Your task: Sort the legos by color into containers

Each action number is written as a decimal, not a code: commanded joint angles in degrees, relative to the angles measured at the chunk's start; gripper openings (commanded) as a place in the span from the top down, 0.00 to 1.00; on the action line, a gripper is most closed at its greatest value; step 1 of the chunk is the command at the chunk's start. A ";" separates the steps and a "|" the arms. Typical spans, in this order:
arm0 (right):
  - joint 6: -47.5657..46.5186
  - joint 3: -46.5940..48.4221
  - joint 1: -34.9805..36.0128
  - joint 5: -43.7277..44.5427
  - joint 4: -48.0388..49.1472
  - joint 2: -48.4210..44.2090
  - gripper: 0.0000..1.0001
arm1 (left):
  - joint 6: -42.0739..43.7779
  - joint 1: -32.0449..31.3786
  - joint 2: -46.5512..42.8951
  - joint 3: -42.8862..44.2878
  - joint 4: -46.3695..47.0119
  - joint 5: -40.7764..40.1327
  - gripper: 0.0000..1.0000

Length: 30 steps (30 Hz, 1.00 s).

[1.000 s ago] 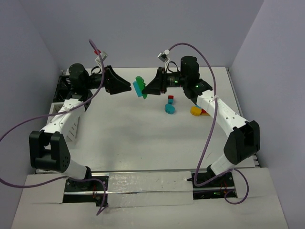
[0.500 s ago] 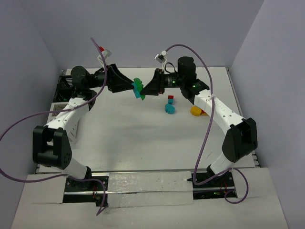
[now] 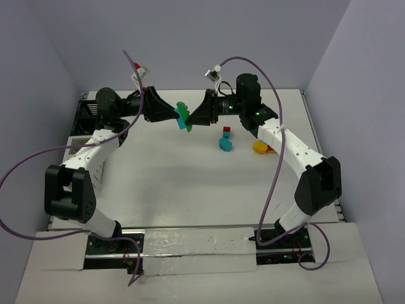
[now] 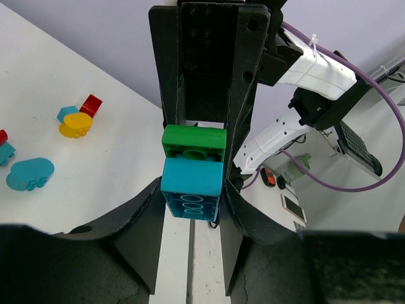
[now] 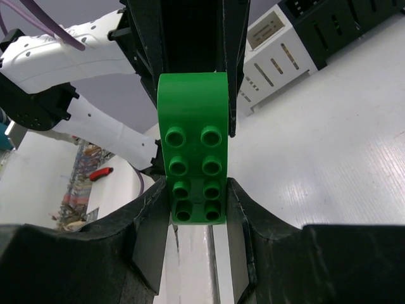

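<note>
Left end effector [image 4: 192, 185] is closed on a cyan brick [image 4: 192, 188], its two fingers pressed against the brick's sides. A green brick [image 4: 194, 140] is stuck to the far end of the cyan one. The right end effector [image 5: 197, 197] faces the left one head-on and clamps that green brick [image 5: 193, 149] between its own fingers, studs toward its camera. In the top view the joined pair hangs in the air between the two tips, over the back middle of the white surface [image 3: 190, 183] and not touching it.

To the right of the pair, loose pieces lie on the surface: a small red brick [image 3: 226, 131] with a rounded cyan piece [image 3: 225, 144] just in front of it. Farther right is a rounded yellow piece [image 3: 259, 147] with another red piece [image 3: 271, 148] touching its side, partly hidden by the right arm.

At the left edge stand the white container [image 3: 97, 172] and, behind it, the black container [image 3: 82, 114]. What lies inside them cannot be seen.
</note>
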 commanded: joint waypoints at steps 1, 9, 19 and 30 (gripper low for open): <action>-1.30 2.38 -2.08 0.81 0.70 -0.10 1.00 | 5.81 0.17 -1.11 0.95 -6.64 2.19 1.00; -5.56 2.11 -6.29 1.33 -3.51 -2.44 1.00 | 33.62 3.42 -4.53 2.72 -37.94 1.93 1.00; -7.96 1.99 -4.75 3.83 -5.87 -2.14 1.00 | 41.73 2.64 -4.24 3.93 -47.48 0.89 1.00; -19.76 0.52 -2.44 18.54 -15.63 3.47 1.00 | 52.59 0.43 -2.77 5.73 -59.38 -4.16 1.00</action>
